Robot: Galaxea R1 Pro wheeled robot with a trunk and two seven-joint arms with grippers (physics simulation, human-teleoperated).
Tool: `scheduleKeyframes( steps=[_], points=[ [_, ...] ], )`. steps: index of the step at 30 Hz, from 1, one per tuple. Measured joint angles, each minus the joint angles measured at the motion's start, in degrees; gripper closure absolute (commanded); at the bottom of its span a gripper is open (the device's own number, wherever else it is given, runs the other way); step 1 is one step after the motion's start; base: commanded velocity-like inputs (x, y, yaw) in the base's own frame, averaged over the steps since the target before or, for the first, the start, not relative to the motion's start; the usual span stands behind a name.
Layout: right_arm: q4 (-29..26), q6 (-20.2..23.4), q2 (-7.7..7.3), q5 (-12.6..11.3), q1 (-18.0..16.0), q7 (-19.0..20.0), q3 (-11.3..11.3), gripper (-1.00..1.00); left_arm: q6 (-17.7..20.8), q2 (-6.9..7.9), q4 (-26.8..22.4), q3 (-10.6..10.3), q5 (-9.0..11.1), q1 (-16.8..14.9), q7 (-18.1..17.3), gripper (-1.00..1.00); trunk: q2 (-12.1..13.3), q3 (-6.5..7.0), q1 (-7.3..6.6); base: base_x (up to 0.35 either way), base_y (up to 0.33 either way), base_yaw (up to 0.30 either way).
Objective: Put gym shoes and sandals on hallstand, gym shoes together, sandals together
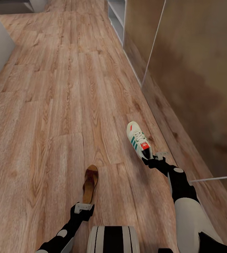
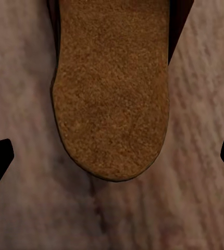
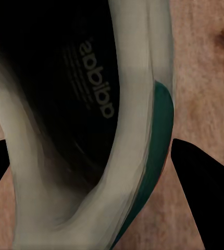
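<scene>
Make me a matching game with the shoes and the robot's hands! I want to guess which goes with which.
Things:
1. sandal
2. gym shoe
3. corridor floor
4. hallstand

Clues:
A. light grey shelves far ahead
B. white with green stripes, at the right gripper
C. brown wood planks
D. flat and brown, at the left gripper

Pairs: 1-D, 2-B, 3-C, 4-A

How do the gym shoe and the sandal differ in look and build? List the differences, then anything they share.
The gym shoe is white with green stripes, red patches and laces; the sandal is plain brown with a tan insole. The gym shoe is closed and bulky; the sandal is flat, open and slimmer. The gym shoe sits at the right gripper, the sandal at the left gripper. Both show above the wood corridor floor.
</scene>
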Motion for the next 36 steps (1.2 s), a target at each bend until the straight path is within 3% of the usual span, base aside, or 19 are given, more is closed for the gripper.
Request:
scheduleKeyframes(
  steps=[22,28,36],
  points=[
    [0.00,0.00,0.00,0.00,0.00,0.01,0.00,1.00,0.03,-0.08,0.00,0.00,0.01,0.03,0.00,-1.00,0.00,0.00,0.00,0.058,0.000,0.000],
    [0.01,0.00,0.00,0.10,0.01,0.00,0.00,1.00,0.02,-0.09,0.00,0.00,0.00,0.01,0.00,-1.00,-0.08,-1.65,0.16,0.000,0.000,0.000],
    [0.00,0.00,0.00,0.00,0.00,0.00,0.00,1.00,0.04,-0.09,0.00,0.00,0.01,0.03,0.00,-1.00,-0.08,-2.01,0.16,0.000,0.000,0.000]
  ],
)
